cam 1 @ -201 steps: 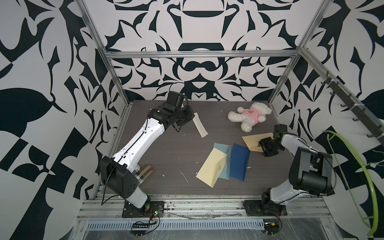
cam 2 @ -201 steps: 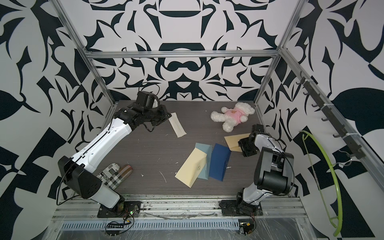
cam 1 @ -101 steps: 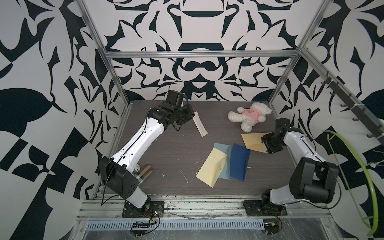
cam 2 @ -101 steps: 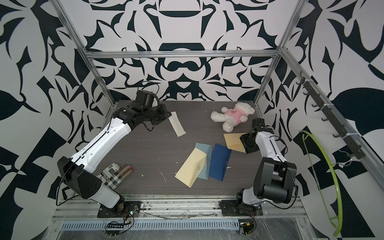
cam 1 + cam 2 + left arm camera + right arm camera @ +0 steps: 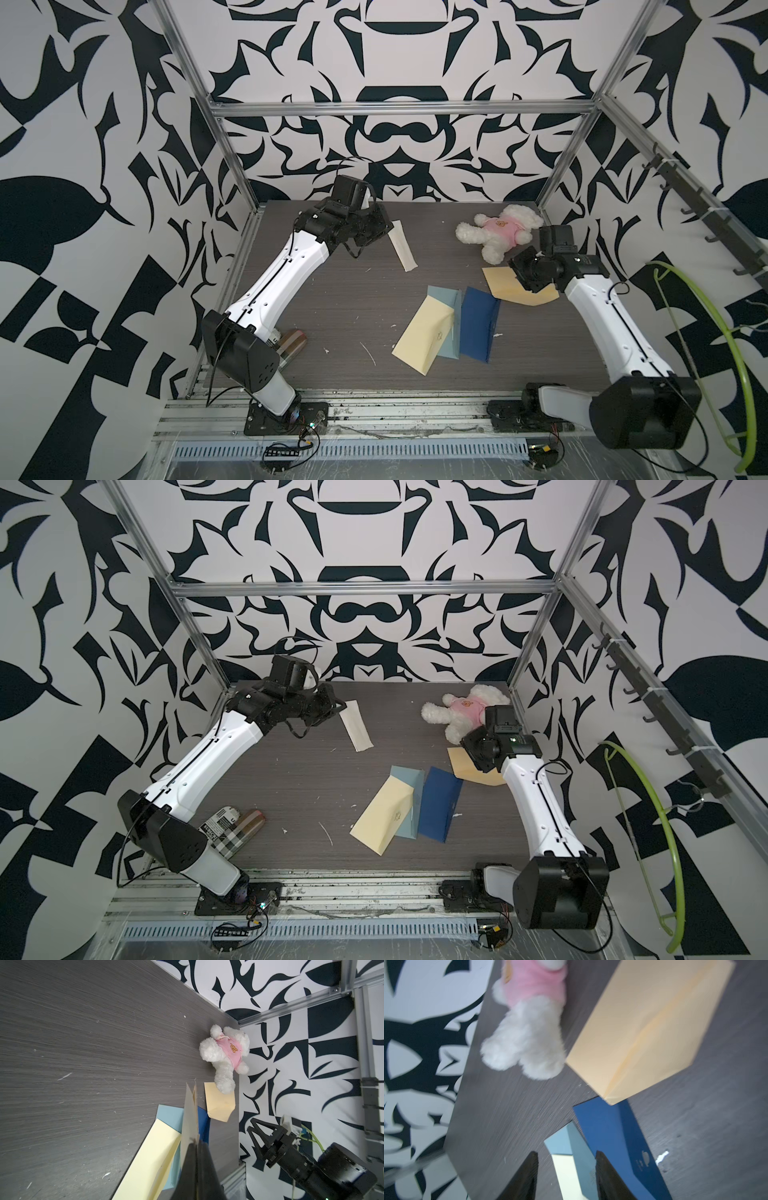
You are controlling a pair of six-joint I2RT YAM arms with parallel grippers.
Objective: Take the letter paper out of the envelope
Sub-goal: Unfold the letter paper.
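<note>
Top views, both: left gripper [image 5: 384,230] pinching folded cream letter paper [image 5: 402,246], lifted over far-left part of dark wood-grain table [image 5: 332,299]. Far right, tan paper envelope [image 5: 500,277] flat under right gripper [image 5: 521,272], beside white plush bear in pink shirt [image 5: 498,232].

Left wrist: letter paper [image 5: 190,1118] edge-on between pressed-together fingers [image 5: 199,1167]; bear's foot at tan envelope's corner.

Right wrist: right gripper [image 5: 566,1159] spread, empty, above overlapping dark blue envelope [image 5: 612,1126], light blue envelope [image 5: 560,1142], pale yellow envelope [image 5: 566,1176].

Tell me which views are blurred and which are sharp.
Right wrist view: smeared throughout, worst on the plush toy and the wall pattern. Left wrist view: crisp on the letter paper and the grain of the table. Both top views: sharp, evenly lit, no glare.
</note>
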